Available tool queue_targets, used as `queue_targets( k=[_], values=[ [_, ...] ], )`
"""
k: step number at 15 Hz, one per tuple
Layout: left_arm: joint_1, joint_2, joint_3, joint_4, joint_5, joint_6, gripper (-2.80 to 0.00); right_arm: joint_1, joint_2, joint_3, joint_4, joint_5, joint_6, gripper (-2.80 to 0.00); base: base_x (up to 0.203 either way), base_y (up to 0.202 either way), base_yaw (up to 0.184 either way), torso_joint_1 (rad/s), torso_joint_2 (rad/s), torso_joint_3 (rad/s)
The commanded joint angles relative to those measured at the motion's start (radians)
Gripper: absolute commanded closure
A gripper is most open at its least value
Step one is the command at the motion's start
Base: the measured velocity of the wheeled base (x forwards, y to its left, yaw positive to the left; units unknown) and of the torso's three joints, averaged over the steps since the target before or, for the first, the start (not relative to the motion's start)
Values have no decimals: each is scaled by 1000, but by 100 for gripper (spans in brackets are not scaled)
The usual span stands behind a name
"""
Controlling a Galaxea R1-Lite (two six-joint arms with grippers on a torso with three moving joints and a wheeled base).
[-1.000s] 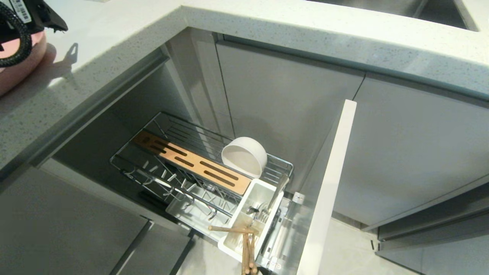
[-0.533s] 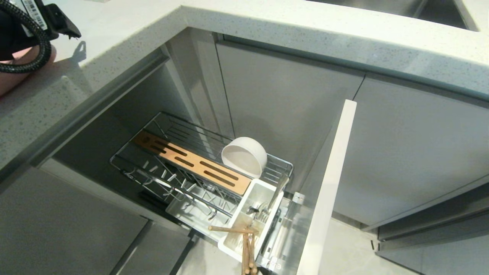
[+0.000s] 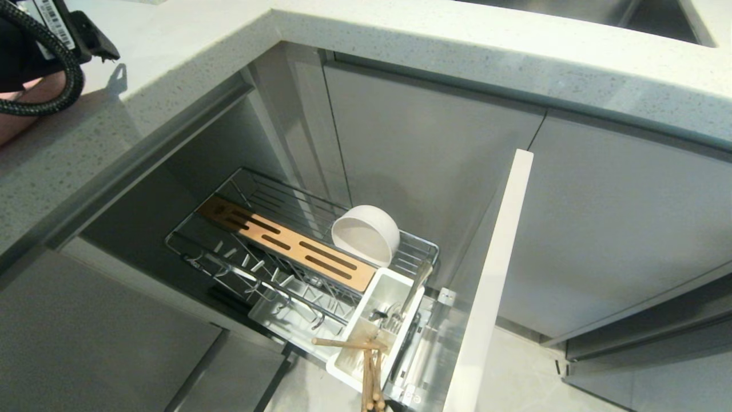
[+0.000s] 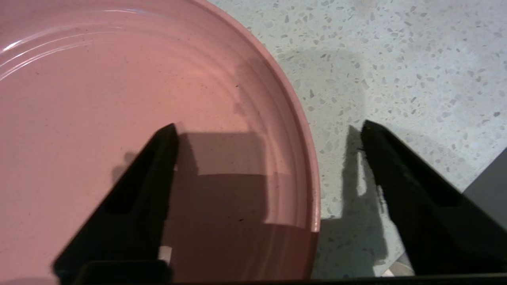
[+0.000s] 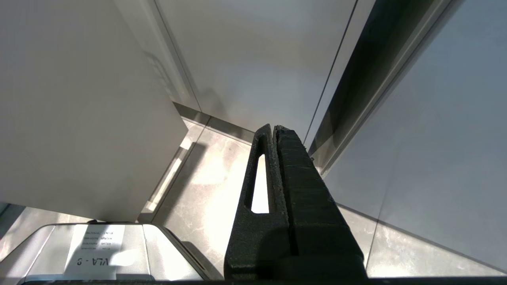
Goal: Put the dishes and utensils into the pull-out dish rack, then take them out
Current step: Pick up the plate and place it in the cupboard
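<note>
The pink plate (image 4: 119,111) lies flat on the speckled counter (image 4: 396,59); only a sliver of it (image 3: 17,123) shows at the head view's far left, under my left arm (image 3: 40,34). My left gripper (image 4: 269,124) is open just above the plate's rim, one finger over the plate and the other over the counter, holding nothing. Below, the pull-out dish rack (image 3: 240,189) stands drawn out. The cream-white bowl (image 3: 366,234) rests on its side in it. The chopsticks (image 3: 369,372) and the spoon (image 3: 414,289) stick out of the white cutlery tub (image 3: 394,280). My right gripper (image 5: 274,127) is shut and empty, parked low.
The rack's pale cabinet front (image 3: 492,274) stands out into the floor space at the right. A slotted wooden strip (image 3: 286,243) runs along the rack's middle beside upright plate prongs (image 3: 246,266). Grey cabinet doors (image 3: 429,149) close off the corner behind.
My left arm has shifted a little to the right over the pink plate, so less of the plate shows in the head view. The rack and its contents have not moved.
</note>
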Motion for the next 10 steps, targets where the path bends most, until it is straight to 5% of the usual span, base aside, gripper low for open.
queue_targets(
  k=[1, 10],
  values=[
    [-1, 3, 0, 6, 3, -3, 0, 0, 0, 2, 0, 0, 0, 0, 0, 0, 0, 0, 0, 0],
    [-2, -1, -10, 6, 7, -2, 0, 0, 0, 2, 0, 0, 0, 0, 0, 0, 0, 0, 0, 0]
  ],
)
